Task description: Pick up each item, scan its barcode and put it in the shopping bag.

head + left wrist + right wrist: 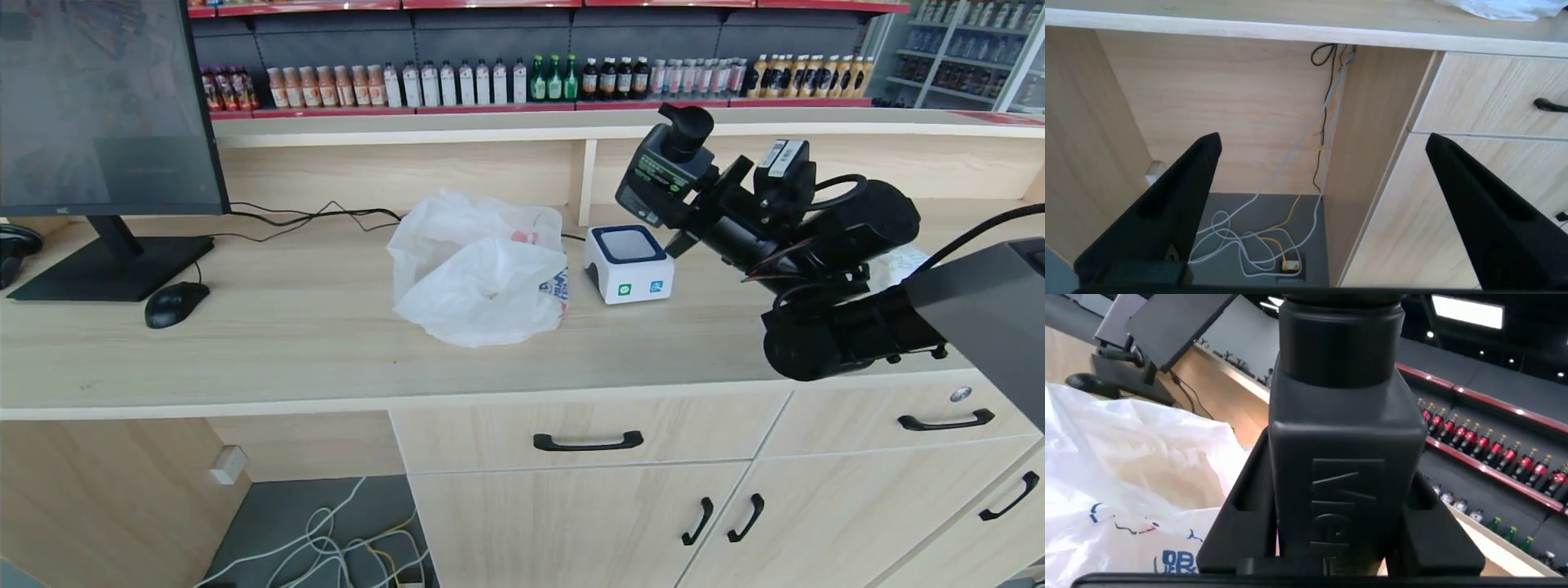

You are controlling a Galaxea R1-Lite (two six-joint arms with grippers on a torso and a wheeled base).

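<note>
Over wooden counter (286,343), right gripper (704,209) holds dark bottle (660,175) tilted near scanner (629,263).

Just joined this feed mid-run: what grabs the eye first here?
The right gripper holds a dark bottle with a black cap up over the counter, close by the white scanner box. To the left of the scanner lies the crumpled white shopping bag. The left gripper hangs open below the counter edge, facing the cables underneath.
</note>
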